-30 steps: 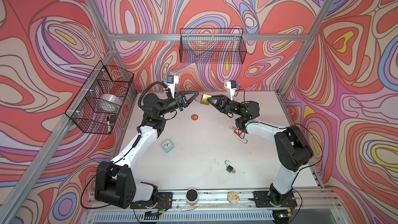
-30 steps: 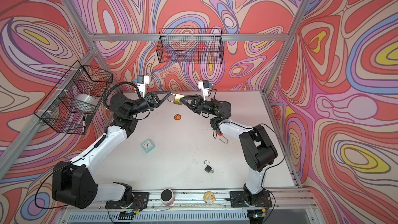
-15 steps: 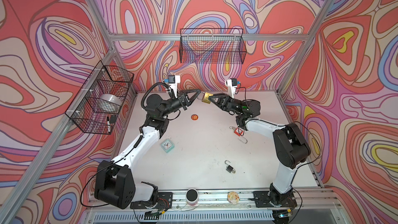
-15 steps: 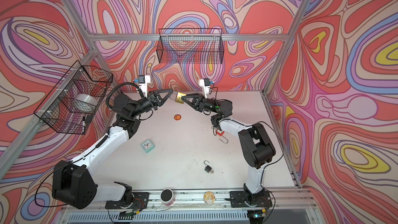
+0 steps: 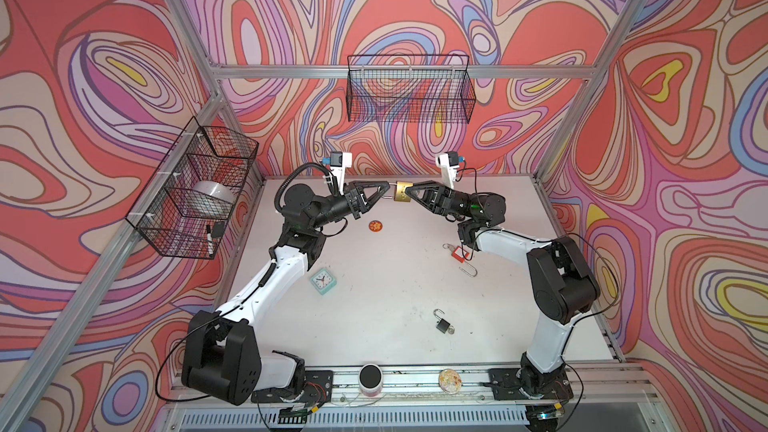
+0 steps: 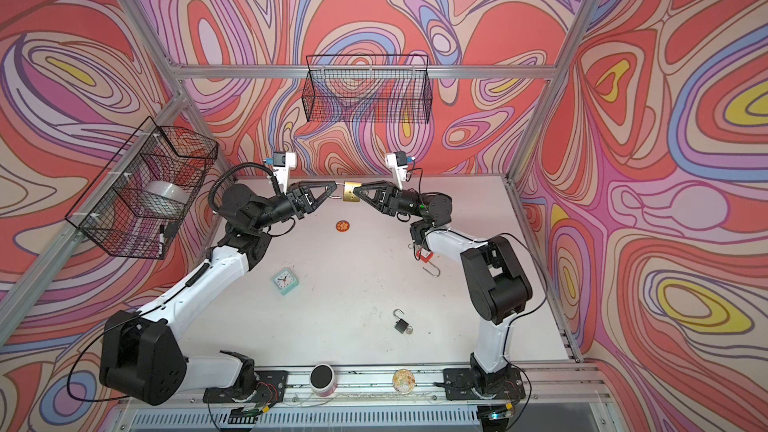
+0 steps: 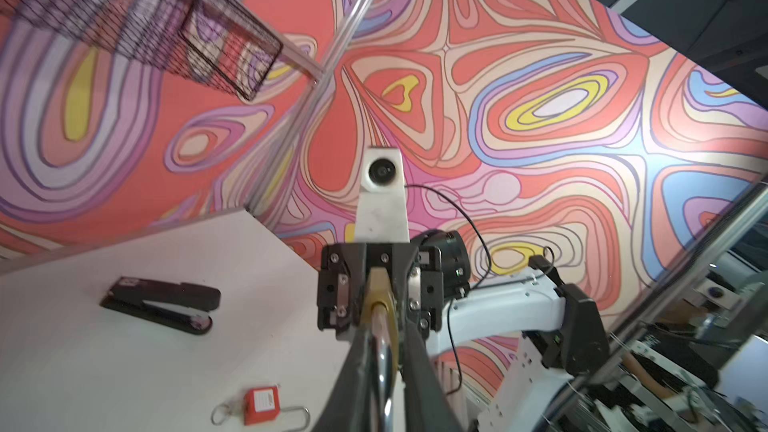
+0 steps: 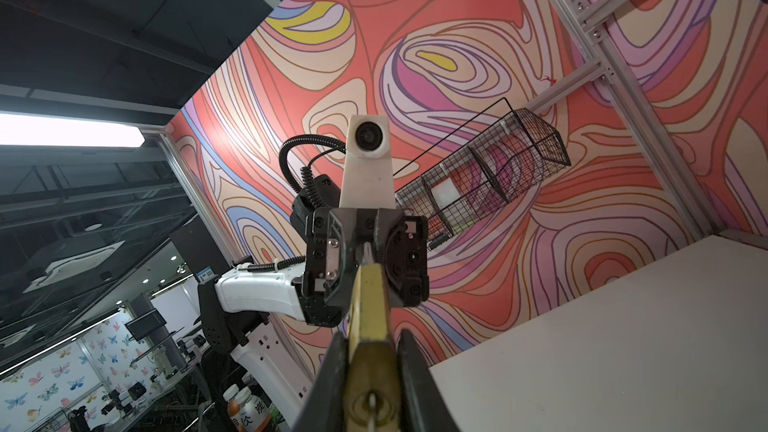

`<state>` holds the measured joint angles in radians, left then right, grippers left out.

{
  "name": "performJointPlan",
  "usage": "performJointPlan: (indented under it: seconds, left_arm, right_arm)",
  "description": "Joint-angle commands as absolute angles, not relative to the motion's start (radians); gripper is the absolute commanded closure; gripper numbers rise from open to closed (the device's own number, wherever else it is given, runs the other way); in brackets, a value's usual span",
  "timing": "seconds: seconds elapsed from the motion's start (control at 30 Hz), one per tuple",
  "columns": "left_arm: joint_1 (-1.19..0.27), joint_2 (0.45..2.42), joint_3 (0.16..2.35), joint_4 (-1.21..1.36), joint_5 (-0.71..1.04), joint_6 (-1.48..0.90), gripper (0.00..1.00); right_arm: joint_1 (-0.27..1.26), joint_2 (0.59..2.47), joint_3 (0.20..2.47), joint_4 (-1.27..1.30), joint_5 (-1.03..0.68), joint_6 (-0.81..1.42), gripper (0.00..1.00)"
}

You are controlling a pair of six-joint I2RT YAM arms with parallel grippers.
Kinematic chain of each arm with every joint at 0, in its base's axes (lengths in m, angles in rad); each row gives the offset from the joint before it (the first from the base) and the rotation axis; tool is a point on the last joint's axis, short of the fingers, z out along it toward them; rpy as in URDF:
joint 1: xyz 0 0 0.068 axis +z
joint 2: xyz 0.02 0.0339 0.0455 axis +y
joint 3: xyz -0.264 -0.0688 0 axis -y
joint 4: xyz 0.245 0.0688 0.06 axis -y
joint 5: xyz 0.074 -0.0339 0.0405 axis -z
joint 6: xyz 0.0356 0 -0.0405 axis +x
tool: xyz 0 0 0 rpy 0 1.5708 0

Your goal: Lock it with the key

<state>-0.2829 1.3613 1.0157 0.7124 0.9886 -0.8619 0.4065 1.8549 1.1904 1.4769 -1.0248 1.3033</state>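
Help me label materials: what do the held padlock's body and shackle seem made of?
The padlock body looks like brass: yellow-gold with a dull satin sheen. The shackle looks like steel, maybe plated: silvery, glossy, with bright highlights.

The left gripper (image 5: 389, 195) has loosened slightly around the shackle (image 7: 382, 355) of the brass padlock (image 5: 402, 192).

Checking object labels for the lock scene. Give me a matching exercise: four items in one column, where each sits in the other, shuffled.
1. brass padlock
2. red padlock
3. black padlock
4. teal clock

A. on the table, shackle open, towards the front edge
B. on the table beside the left arm
C. off the table, clamped in the right gripper
D. on the table beside the right arm

Pairs: 1-C, 2-D, 3-A, 4-B
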Motion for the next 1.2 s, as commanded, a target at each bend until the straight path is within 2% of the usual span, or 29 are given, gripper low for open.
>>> performJointPlan:
  seconds: [0.0,0.13,0.3,0.43,0.63,0.9,1.17]
  left_arm:
    - [-0.256,1.37,1.046,0.666,1.155,-0.887,0.54]
    - [-0.23,1.364,1.062,0.642,1.181,-0.867,0.42]
    - [-0.205,1.343,1.067,0.583,1.203,-0.83,0.4]
    - [-0.199,1.338,1.094,0.47,1.216,-0.759,0.48]
    - [-0.199,1.344,1.101,0.48,1.223,-0.783,0.56]
    - [-0.2,1.336,1.094,0.466,1.221,-0.778,0.78]
    - [-0.2,1.342,1.089,0.508,1.219,-0.814,0.74]
  right_arm:
    - [0.395,1.793,1.176,1.48,-1.017,1.325,1.0]
    - [0.377,1.782,1.165,1.478,-1.036,1.335,1.0]
    - [0.375,1.778,1.179,1.432,-1.077,1.32,1.0]
    - [0.373,1.748,1.191,1.377,-1.102,1.287,1.0]
    - [0.374,1.735,1.201,1.31,-1.119,1.233,1.0]
    - [0.375,1.738,1.204,1.324,-1.12,1.244,1.0]
    - [0.375,1.743,1.204,1.312,-1.124,1.23,1.0]
